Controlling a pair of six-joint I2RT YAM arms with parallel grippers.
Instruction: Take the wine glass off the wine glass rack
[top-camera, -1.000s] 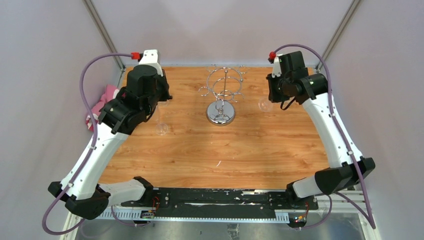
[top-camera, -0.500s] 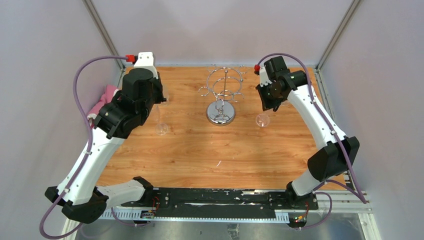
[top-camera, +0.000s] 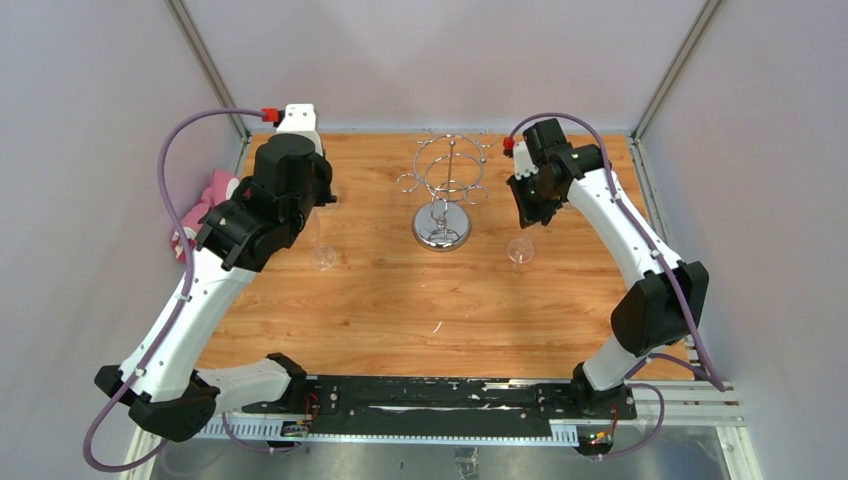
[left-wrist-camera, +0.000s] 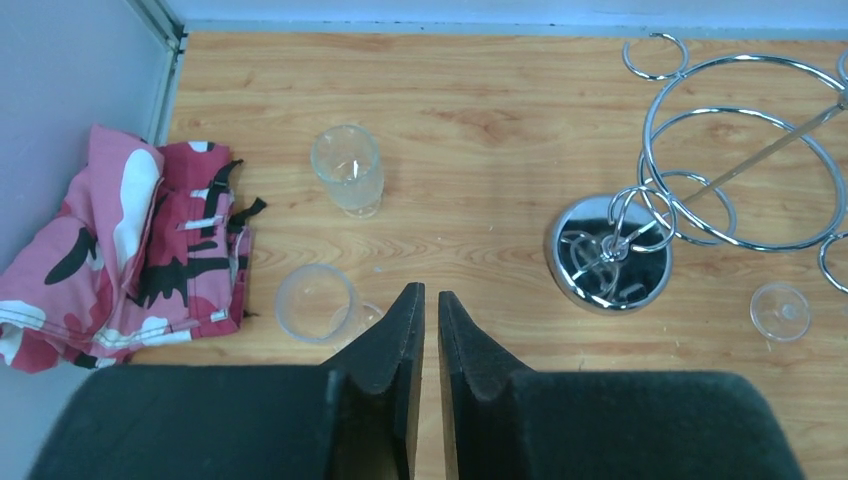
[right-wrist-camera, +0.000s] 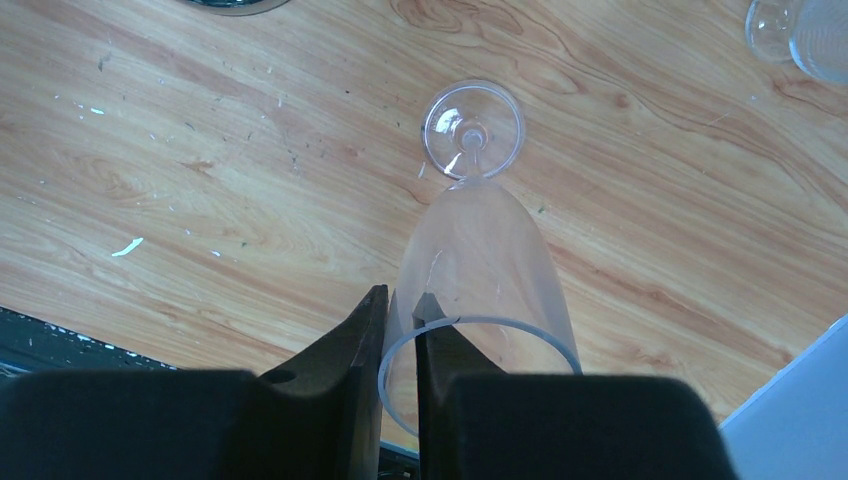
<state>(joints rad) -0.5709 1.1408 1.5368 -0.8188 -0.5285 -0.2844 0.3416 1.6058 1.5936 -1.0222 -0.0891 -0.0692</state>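
Note:
The chrome wine glass rack (top-camera: 447, 190) stands at the table's back middle, with no glass hanging on it; it also shows in the left wrist view (left-wrist-camera: 700, 180). My right gripper (right-wrist-camera: 403, 297) is shut on the rim of a clear wine glass (right-wrist-camera: 480, 250), one finger inside the bowl and one outside. The glass hangs upright, its foot (top-camera: 520, 250) down by the wood to the right of the rack's base; I cannot tell if it touches. My left gripper (left-wrist-camera: 430, 295) is shut and empty, above the table left of the rack.
Two clear glasses (left-wrist-camera: 347, 170) (left-wrist-camera: 315, 303) stand on the left of the table. A pink camouflage cloth (left-wrist-camera: 130, 240) lies at the left edge. Metal frame posts rise at the back corners.
My right arm has lowered the wine glass just right of the rack's base. The left arm has barely shifted.

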